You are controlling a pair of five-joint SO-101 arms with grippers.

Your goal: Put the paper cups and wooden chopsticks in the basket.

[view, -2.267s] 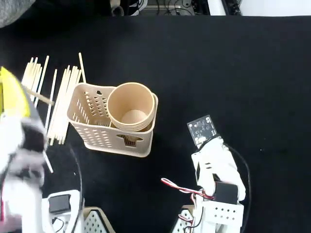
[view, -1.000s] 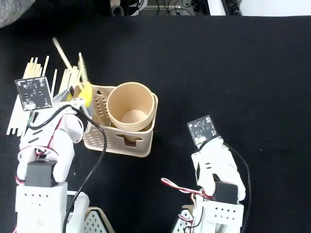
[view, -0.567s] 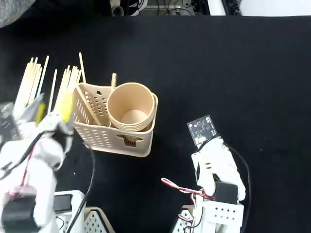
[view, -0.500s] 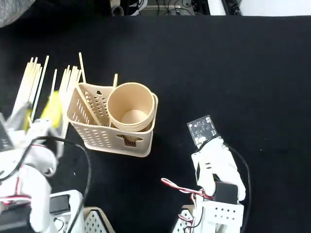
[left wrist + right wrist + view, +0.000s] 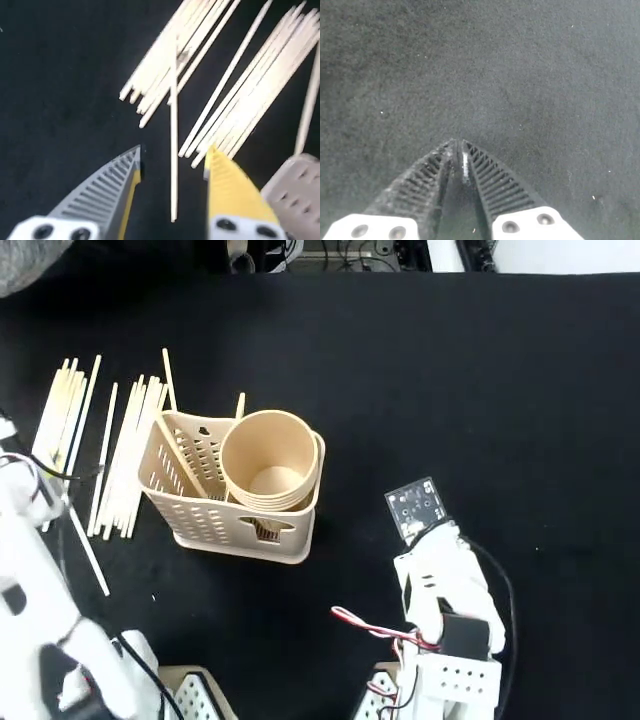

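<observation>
The left arm (image 5: 30, 580) has swung away from the basket (image 5: 200, 520) to the counter's (image 5: 450, 390) left edge. A chopstick (image 5: 180, 458) now leans inside the basket, and the left claw (image 5: 172, 152) is spread and empty.

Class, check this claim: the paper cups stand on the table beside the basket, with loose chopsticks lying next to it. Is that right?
No. The high view shows the paper cups standing inside the basket, not beside it. Loose chopsticks do lie next to it.

A robotics workbench: black-clothed table (image 5: 480, 380), tangled cables (image 5: 330, 254) behind.
</observation>
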